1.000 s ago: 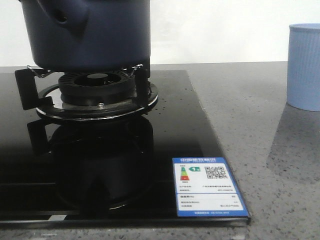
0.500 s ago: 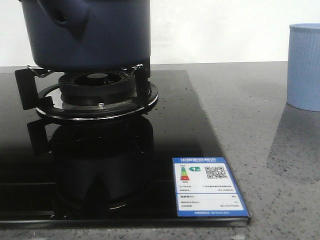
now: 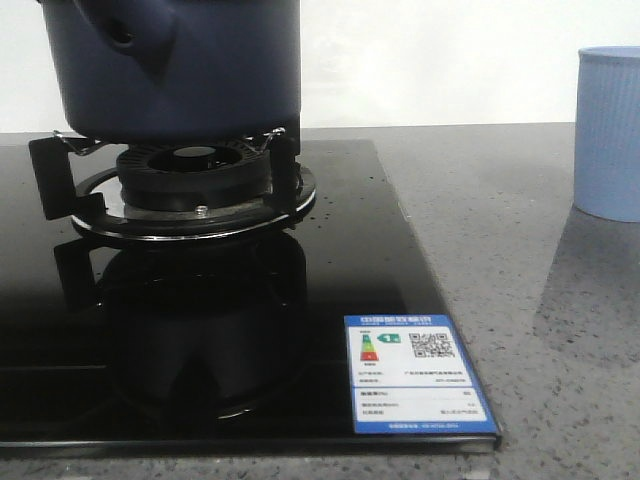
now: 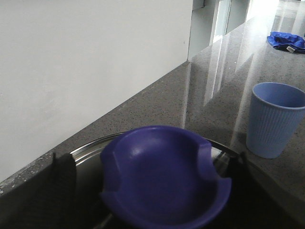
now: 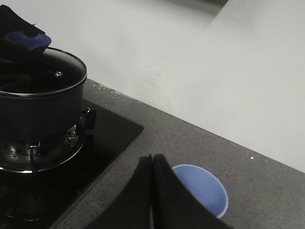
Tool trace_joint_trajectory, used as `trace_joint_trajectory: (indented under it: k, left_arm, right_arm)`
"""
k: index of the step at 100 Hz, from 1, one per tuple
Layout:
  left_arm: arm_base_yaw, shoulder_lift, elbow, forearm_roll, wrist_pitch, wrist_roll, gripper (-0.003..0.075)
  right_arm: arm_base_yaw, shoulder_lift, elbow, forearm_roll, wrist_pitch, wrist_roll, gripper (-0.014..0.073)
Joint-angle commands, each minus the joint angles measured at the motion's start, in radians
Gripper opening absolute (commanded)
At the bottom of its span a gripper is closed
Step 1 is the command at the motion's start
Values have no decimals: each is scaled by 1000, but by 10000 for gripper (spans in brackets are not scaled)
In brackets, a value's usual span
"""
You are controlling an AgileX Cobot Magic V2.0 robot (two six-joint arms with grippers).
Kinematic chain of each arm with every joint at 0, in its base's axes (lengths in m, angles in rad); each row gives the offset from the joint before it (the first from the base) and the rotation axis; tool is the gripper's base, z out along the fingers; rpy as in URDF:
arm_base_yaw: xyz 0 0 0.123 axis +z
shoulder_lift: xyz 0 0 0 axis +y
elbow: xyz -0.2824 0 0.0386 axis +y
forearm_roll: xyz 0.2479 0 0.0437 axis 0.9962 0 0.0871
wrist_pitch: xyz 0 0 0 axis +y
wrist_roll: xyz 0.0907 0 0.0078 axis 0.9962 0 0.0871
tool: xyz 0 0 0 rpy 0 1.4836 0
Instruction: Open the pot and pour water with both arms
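The dark navy pot sits on the gas burner, its handle stub with a small hole facing forward-left. In the right wrist view the pot carries a glass lid with a blue knob. In the left wrist view the knob fills the space between my left gripper's dark fingers, which straddle it with a gap on one side. My right gripper is shut and empty, above the light blue cup.
The light blue ribbed cup stands on the grey counter right of the black glass hob. A label sticker lies on the hob's front right corner. A blue cloth lies far along the counter. A white wall runs behind.
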Motion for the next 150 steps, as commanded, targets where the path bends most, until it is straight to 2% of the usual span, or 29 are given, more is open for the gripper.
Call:
trace_joint_trajectory:
  k: [1, 12, 35, 54, 76, 86, 93, 100, 105, 112, 119, 127, 133, 150]
  left_arm:
    - [-9, -32, -35, -51, 56, 4, 517]
    - [-22, -32, -35, -33, 56, 4, 438]
    - [-29, -32, -35, -33, 48, 4, 372]
    - [-29, -34, -35, -73, 50, 4, 264]
    - [-29, -65, -35, -165, 57, 4, 252]
    - [-29, -99, -35, -185, 57, 4, 252]
    - [-29, -125, -37, -190, 57, 4, 252]
    - [-29, -156, -37, -194, 57, 4, 251]
    - [-29, -177, -37, -194, 57, 4, 251]
    - [-29, -208, -37, -194, 58, 4, 251]
    - [-29, -242, -37, -194, 64, 4, 251]
    - [-29, -276, -37, -194, 86, 4, 251]
    - [-29, -302, -37, -194, 91, 4, 251]
    - [-29, -347, -37, -194, 91, 4, 251]
  right_arm:
    - [-5, 14, -27, 22, -72, -9, -69]
    - [-5, 14, -27, 22, -72, -9, -69]
    - [-5, 14, -27, 22, -72, -9, -69]
    - [-5, 14, -27, 26, -74, -9, -69]
    - [-5, 14, -27, 26, -133, -9, -51]
    - [-5, 14, -13, 26, -168, -9, 48]
    - [-5, 14, 18, 26, -209, -9, 188]
    - [-5, 14, 66, 26, -252, -9, 381]
    - [-5, 14, 108, 28, -282, -9, 488]
    - [-5, 14, 177, 30, -331, -9, 587]
    - [-5, 14, 253, 84, -419, -9, 627]
    - [-5, 14, 335, 209, -555, -9, 627]
    - [-5, 14, 387, 251, -630, -9, 627]
    - [-5, 16, 414, 237, -583, -9, 627]
